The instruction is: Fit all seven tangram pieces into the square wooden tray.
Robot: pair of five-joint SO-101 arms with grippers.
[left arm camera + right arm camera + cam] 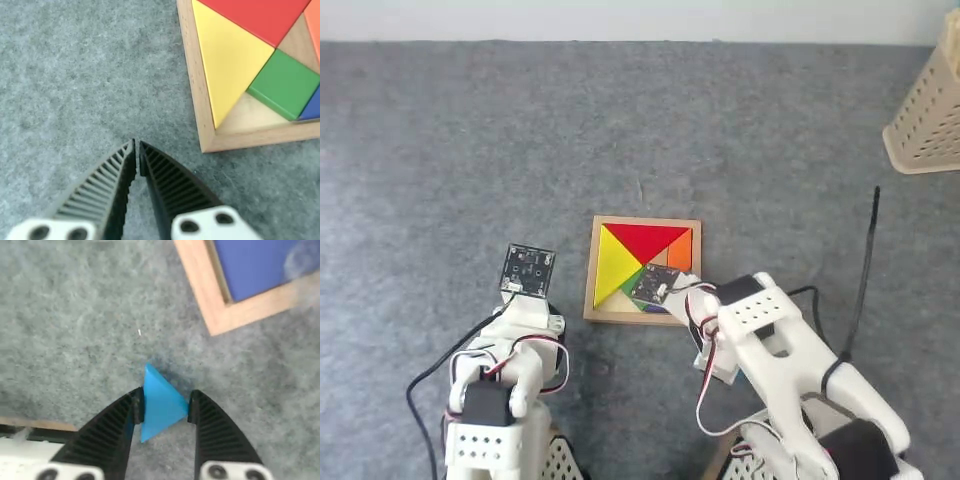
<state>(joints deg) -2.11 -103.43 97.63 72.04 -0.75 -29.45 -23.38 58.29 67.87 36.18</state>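
Observation:
The square wooden tray (592,270) lies on grey carpet. In it are a red triangle (645,240), a yellow triangle (613,265), an orange piece (681,252) and a green square (285,85). A dark blue piece (250,265) fills the tray corner (200,285) near my right arm. My right gripper (165,400) is shut on a light blue triangle (159,405), just above the carpet outside that corner. My left gripper (137,146) is shut on nothing, over carpet beside the tray's near left corner (207,142). Bare wood (250,112) shows below the yellow triangle (225,60).
A cream perforated basket (930,110) stands at the far right edge. A black cable (865,270) rises to the right of my right arm (770,330). Open carpet stretches behind and left of the tray.

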